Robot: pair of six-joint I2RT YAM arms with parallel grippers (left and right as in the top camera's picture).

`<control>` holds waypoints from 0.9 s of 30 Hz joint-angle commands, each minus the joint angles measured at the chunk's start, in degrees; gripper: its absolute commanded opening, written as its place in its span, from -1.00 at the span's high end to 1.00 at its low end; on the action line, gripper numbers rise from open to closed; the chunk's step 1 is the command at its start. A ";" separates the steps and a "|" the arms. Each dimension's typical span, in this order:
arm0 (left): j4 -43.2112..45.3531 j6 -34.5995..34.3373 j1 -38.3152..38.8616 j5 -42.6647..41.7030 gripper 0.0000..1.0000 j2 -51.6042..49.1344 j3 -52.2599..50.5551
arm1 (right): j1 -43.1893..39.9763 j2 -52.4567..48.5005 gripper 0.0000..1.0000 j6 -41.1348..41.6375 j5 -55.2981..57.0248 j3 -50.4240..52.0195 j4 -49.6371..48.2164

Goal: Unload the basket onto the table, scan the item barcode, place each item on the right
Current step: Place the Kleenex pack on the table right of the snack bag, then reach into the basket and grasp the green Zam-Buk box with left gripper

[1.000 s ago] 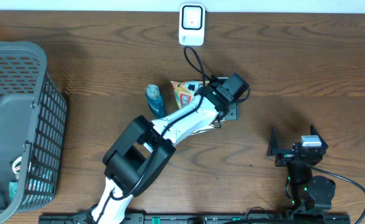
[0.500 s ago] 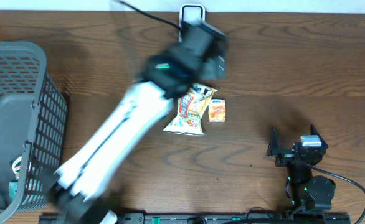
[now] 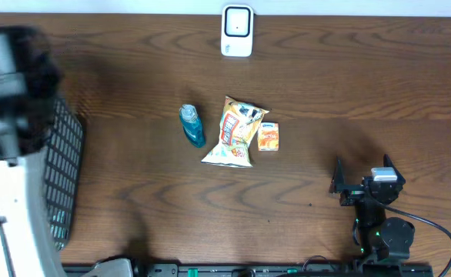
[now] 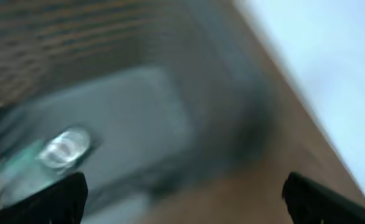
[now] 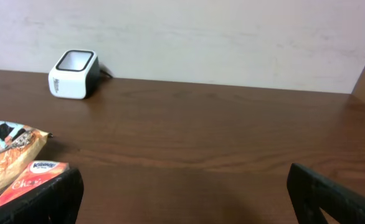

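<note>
**Left arm swings out to the basket; three items wait mid-desk**

Swung away from the middle of the desk (image 3: 325,85) since a second ago, the left arm (image 3: 2,185) now hangs blurred at 9 o'clock over the grey basket (image 3: 70,146). The left tool (image 4: 184,200) stands apart and empty, looking down into the basket. A teal object (image 4: 63,146) with a shiny round top shows there, too smeared to name.

The right tool (image 3: 362,178), also apart and holding nothing, rests at 5 o'clock. At desk centre lies the snack bag (image 3: 237,132), its long axis running from 1 o'clock to 7 o'clock. The scanner (image 3: 237,31) sits at 12 o'clock, well apart from it. The blue bottle (image 3: 192,125) lies near the bag's 9 o'clock side, and the small orange box (image 3: 268,137) just beside its 3 o'clock edge.

These desk items lie toward 10 o'clock from the right tool, which is the nearer one. If the basket object is next to scan, the left tool already sits above it.
</note>
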State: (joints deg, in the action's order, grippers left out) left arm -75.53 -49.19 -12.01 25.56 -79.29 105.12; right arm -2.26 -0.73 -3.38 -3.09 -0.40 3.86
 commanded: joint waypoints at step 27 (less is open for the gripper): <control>7.93 -29.11 -33.31 -19.15 -1.00 -25.92 -21.92 | 0.33 0.09 -0.99 0.11 0.15 0.09 0.22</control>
State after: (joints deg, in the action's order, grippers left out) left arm -67.53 -77.76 -44.99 6.31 -101.89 83.09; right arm -2.26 -0.75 -3.36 -3.09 -0.40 3.88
